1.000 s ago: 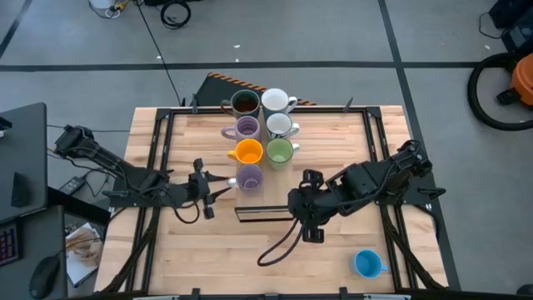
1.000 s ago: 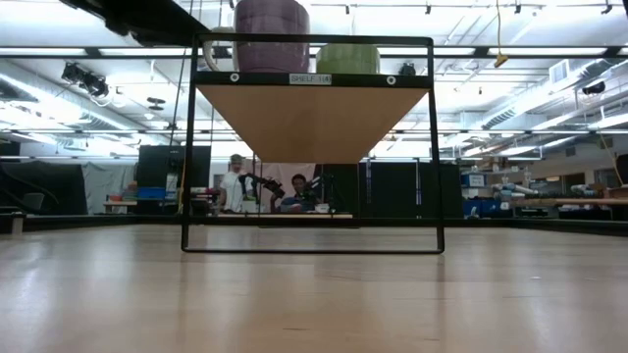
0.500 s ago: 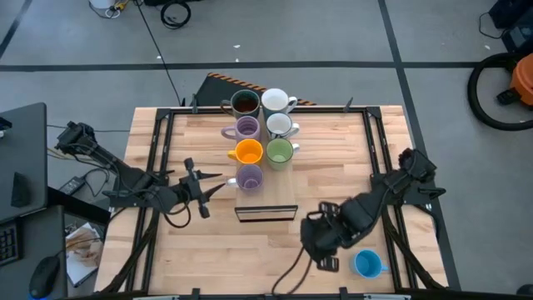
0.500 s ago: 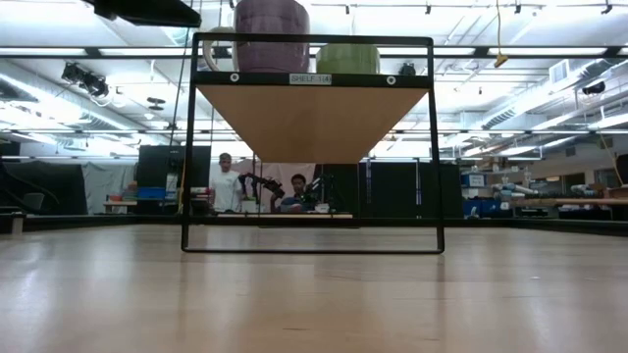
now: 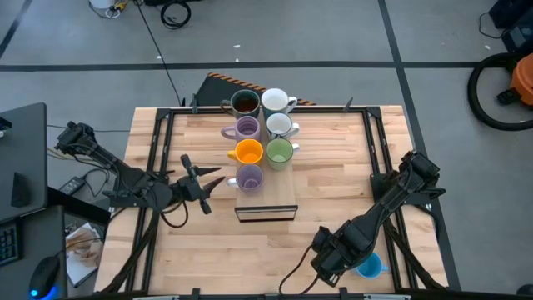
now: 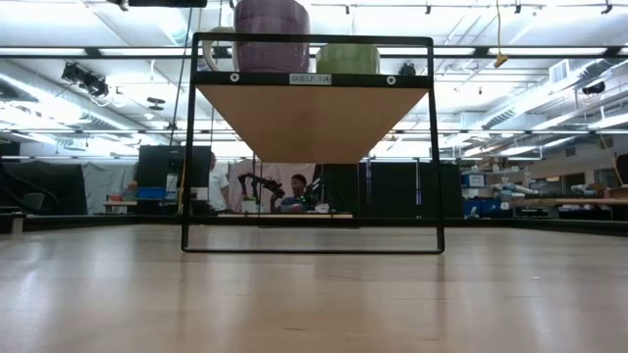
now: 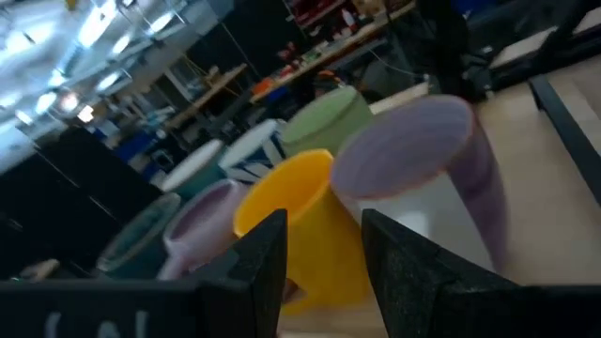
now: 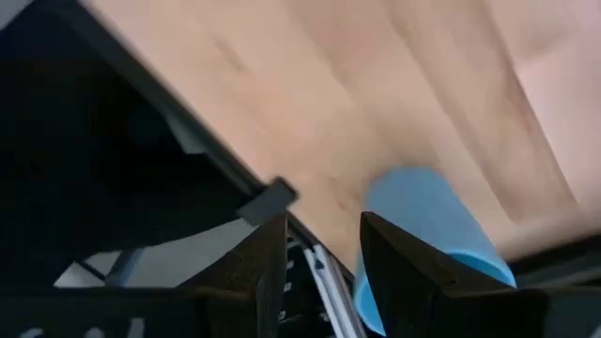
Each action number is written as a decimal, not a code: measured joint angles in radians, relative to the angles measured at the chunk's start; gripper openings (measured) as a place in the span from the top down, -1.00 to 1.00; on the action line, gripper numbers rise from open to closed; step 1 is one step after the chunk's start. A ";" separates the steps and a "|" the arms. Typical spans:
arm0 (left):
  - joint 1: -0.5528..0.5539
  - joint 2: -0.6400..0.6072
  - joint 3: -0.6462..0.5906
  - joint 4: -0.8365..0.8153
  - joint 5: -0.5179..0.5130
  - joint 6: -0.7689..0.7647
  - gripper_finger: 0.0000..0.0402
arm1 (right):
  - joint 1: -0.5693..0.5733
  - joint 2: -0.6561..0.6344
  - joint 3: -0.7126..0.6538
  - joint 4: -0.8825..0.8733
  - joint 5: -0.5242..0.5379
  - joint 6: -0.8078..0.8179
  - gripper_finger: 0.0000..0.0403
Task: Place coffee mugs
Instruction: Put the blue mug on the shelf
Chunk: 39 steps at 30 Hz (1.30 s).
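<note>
Blue mug (image 5: 367,265) just beside right tool (image 5: 327,261), untouched, tool fingers apart.

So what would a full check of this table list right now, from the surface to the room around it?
Surface: wooden table with a black frame.
Job's things: seven mugs in two rows on a small shelf: brown mug, white mugs, lilac mugs, orange mug, green mug. Blue mug sits alone near the front right corner.
Clutter: nothing seen.
Grippers: left gripper open, beside the front lilac mug; right gripper open, next to the blue mug, not holding it.
Cables: black cable trails from the right arm.
Surroundings: monitor left of the table, people far behind.
</note>
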 joint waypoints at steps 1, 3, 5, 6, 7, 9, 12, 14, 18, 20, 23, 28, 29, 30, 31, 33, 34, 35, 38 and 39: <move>0.000 0.000 0.000 0.015 -0.004 0.026 0.27 | 0.002 0.000 -0.017 -0.002 -0.010 0.028 0.29; 0.000 0.000 0.001 0.041 -0.005 0.071 0.27 | 0.008 0.000 -0.048 -0.004 -0.040 0.079 0.29; 0.000 0.001 0.001 0.069 -0.005 0.111 0.27 | 0.014 0.000 -0.070 -0.016 -0.071 0.128 0.29; 0.001 0.001 0.001 0.079 -0.005 0.132 0.27 | 0.017 0.000 -0.079 -0.016 -0.083 0.154 0.29; 0.004 0.001 0.001 0.089 -0.004 0.150 0.27 | 0.021 0.000 -0.087 -0.015 -0.093 0.178 0.29; 0.010 0.001 0.001 0.105 -0.005 0.176 0.27 | 0.032 0.000 -0.098 -0.016 -0.109 0.214 0.29; 0.021 0.001 0.001 0.113 -0.005 0.190 0.27 | 0.051 0.000 -0.105 -0.014 -0.123 0.262 0.29; 0.029 0.001 0.001 0.113 -0.004 0.191 0.27 | 0.062 0.000 -0.106 -0.014 -0.134 0.284 0.29; 0.041 0.001 0.001 0.113 -0.005 0.185 0.27 | 0.078 0.000 -0.106 -0.014 -0.132 0.310 0.29; 0.042 0.001 0.001 0.112 -0.004 0.184 0.27 | 0.083 -0.001 -0.117 -0.001 -0.119 0.311 0.29; 0.042 0.001 0.001 0.112 -0.004 0.182 0.27 | 0.088 -0.001 -0.169 0.034 -0.133 0.320 0.29; 0.042 0.001 0.001 0.112 -0.004 0.182 0.27 | 0.095 -0.001 -0.280 0.157 -0.162 0.317 0.29; 0.042 0.001 0.001 0.112 -0.005 0.182 0.27 | 0.094 -0.001 -0.300 0.187 -0.160 0.312 0.30; 0.042 0.001 0.001 0.112 -0.005 0.182 0.27 | 0.094 -0.001 -0.320 0.217 -0.158 0.307 0.31; 0.042 0.001 0.001 0.112 -0.004 0.182 0.27 | 0.093 -0.001 -0.338 0.235 -0.154 0.301 0.32; 0.042 0.001 0.001 0.112 -0.004 0.182 0.27 | 0.093 -0.001 -0.362 0.257 -0.146 0.294 0.37; 0.042 0.001 0.001 0.112 -0.004 0.182 0.27 | 0.094 -0.001 -0.371 0.260 -0.146 0.292 0.40; 0.042 0.001 0.001 0.112 -0.004 0.182 0.27 | 0.094 -0.001 -0.378 0.257 -0.146 0.282 0.44; 0.042 0.001 0.001 0.112 -0.005 0.182 0.27 | 0.094 -0.001 -0.384 0.249 -0.135 0.228 0.59; 0.042 0.001 0.001 0.112 -0.005 0.182 0.27 | 0.094 -0.001 -0.384 0.245 -0.131 0.205 0.65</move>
